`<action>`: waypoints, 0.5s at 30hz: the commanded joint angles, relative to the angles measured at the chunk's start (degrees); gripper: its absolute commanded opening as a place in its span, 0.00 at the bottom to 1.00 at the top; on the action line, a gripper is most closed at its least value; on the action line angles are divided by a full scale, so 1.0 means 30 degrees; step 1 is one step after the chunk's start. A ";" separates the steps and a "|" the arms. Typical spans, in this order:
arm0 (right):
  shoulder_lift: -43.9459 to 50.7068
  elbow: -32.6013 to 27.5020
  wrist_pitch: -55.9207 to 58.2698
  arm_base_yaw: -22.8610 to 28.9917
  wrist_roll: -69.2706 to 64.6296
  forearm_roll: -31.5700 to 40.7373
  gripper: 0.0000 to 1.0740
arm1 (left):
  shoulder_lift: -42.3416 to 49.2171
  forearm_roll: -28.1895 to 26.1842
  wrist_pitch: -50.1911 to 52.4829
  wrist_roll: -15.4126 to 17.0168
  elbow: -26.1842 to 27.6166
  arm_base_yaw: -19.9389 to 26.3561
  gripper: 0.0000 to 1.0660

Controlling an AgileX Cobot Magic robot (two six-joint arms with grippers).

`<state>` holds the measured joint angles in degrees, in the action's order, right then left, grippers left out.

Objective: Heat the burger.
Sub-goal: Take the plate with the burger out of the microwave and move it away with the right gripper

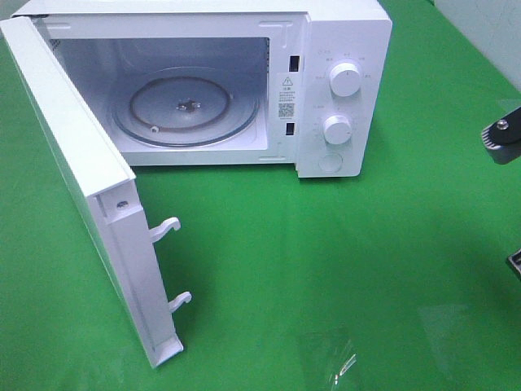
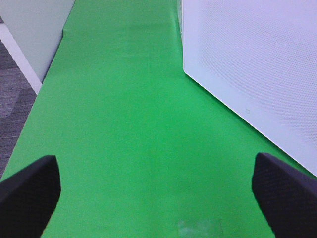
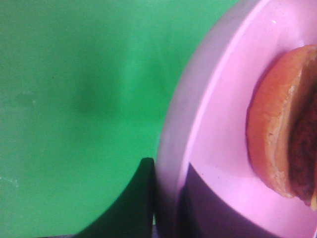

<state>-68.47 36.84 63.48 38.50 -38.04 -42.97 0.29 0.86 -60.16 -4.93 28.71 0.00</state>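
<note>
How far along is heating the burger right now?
Done: the microwave door stands open and the turntable is bare. In hand: the right gripper is shut on the rim of the pink plate carrying the burger, off to the right of the microwave. The left gripper is open over the cloth. Left: set the plate inside, close the door, turn the knobs.

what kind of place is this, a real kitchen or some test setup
Likely a lab test bench, not a kitchen: a white microwave stands open on a green cloth-covered table, with grey office carpet beside it.
</note>
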 commanded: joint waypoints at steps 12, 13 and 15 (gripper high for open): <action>-0.5099 0.0172 -0.2024 -0.0191 -0.4259 -0.1623 0.00 | 0.0363 -0.0057 0.0229 -0.0019 -0.0057 0.0000 0.92; -0.5099 0.0172 -0.2024 -0.0191 -0.4259 -0.1623 0.00 | 0.0363 -0.0057 0.0229 -0.0019 -0.0057 0.0000 0.92; -0.6455 0.0172 -0.3056 -0.0707 -0.4851 -0.1738 0.00 | 0.0363 -0.0057 0.0229 -0.0019 -0.0057 0.0000 0.92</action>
<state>-85.54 36.90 53.92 37.64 -51.05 -43.77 0.29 0.86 -60.16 -4.93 28.71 0.00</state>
